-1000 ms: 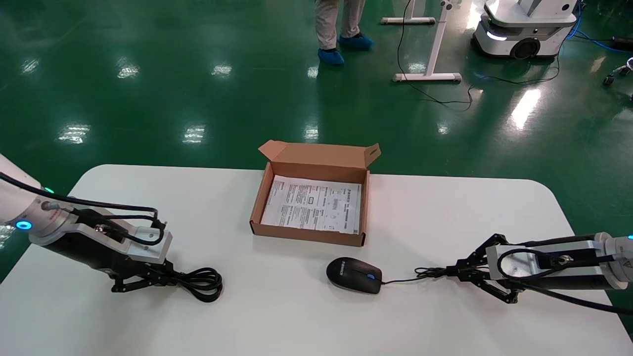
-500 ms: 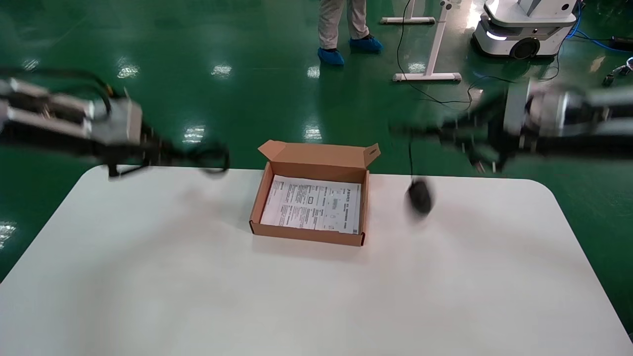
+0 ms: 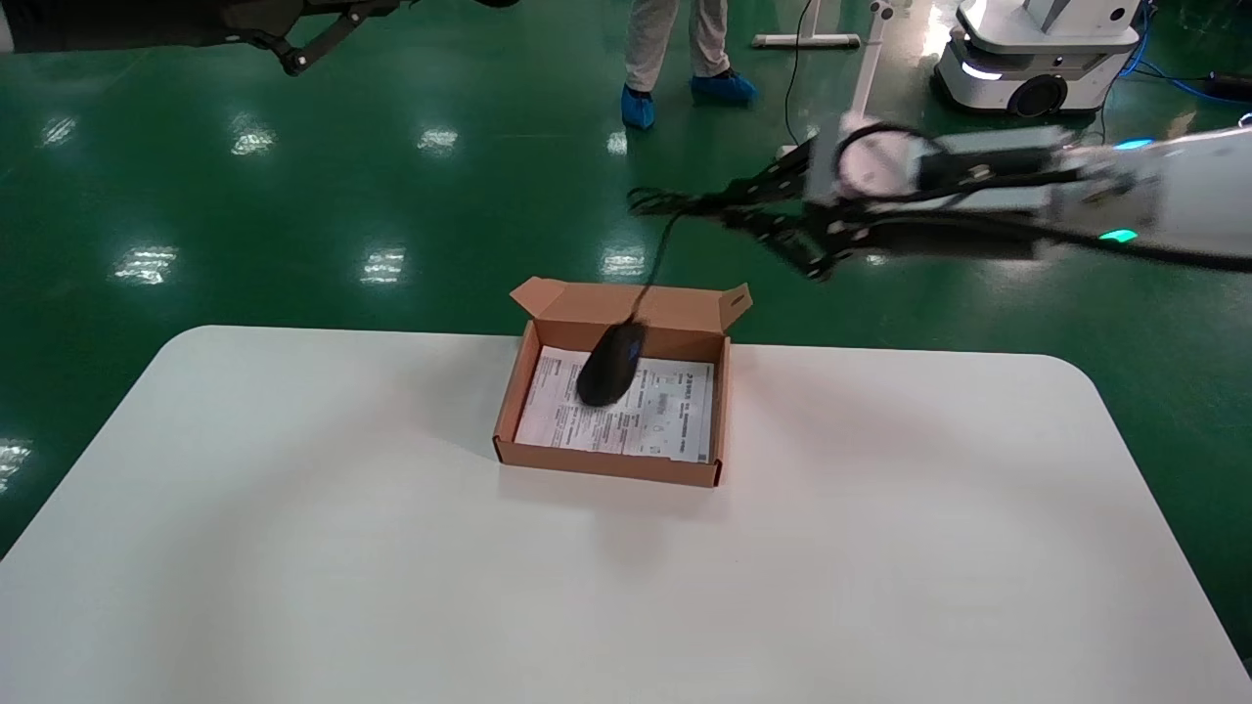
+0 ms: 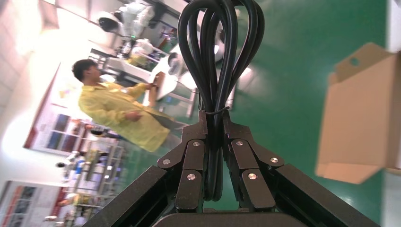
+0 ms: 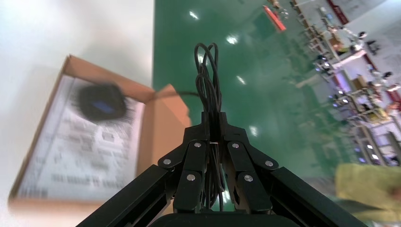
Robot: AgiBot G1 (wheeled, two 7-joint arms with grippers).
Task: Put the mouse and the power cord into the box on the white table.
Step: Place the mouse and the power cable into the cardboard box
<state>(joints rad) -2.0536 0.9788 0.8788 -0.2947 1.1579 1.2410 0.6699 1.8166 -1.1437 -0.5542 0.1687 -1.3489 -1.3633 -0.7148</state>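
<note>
**Mouse hangs over the box, power cord held high**

Head view: the right gripper (image 3: 685,205) is raised beyond the far edge of the white table (image 3: 293,548), its jaws pinched on the bundled thin wire (image 3: 657,256) of the mouse (image 3: 608,366). The mouse, a small black oval body, dangles by that wire above the far half of the box (image 3: 616,460), blurred. The box is a shallow brown cardboard tray with its flap lid standing open at the back and a white printed sheet (image 3: 665,420) lining its floor; it sits near the table's far edge, roughly centred. The left gripper (image 3: 323,20) shows only at the top left corner of the picture, high above the green floor (image 3: 293,215). A person's legs in blue shoe covers (image 3: 675,49), a white desk frame (image 3: 861,98) and another robot base (image 3: 1037,49) stand farther off.

Left wrist view: the left gripper (image 4: 216,142) has its jaws closed tight on the power cord (image 4: 222,56), a thick glossy black cable whose bundled loops rise beyond the fingertips. The open box (image 4: 364,118) lies off to one side.

Right wrist view: the right gripper (image 5: 213,127) clamps the thin black wire (image 5: 208,75) in narrow loops. The mouse (image 5: 100,104), its blue scroll wheel showing, appears over the printed sheet inside the box (image 5: 161,132).
</note>
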